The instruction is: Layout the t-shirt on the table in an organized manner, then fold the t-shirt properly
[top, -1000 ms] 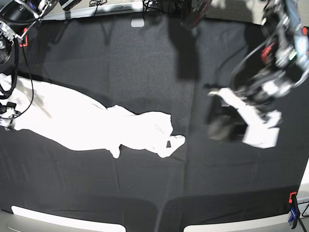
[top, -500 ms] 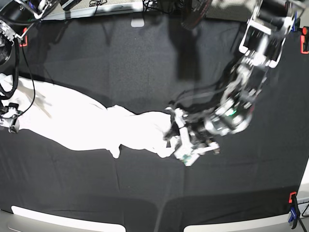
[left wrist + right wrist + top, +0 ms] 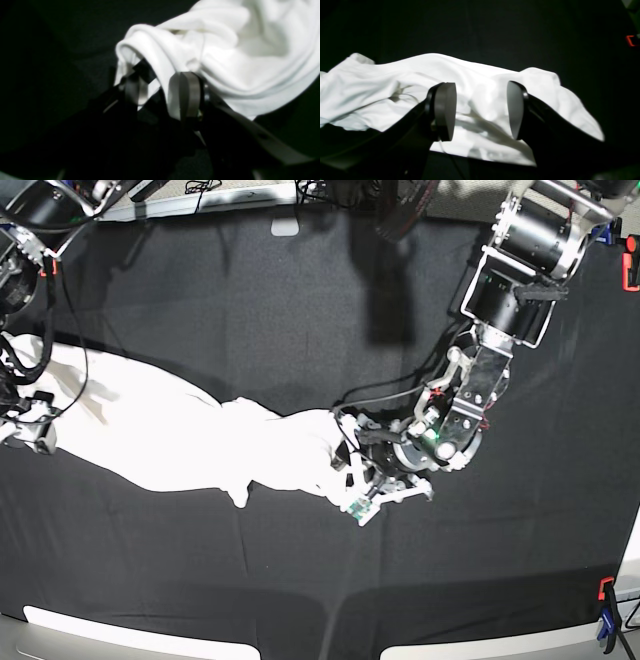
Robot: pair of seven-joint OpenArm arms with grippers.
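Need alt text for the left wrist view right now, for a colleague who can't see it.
The left end effector is open around a rolled edge of the white t-shirt, with cloth bunched between its two blurred fingers. The rest of the shirt lies crumpled at upper right on the black table.
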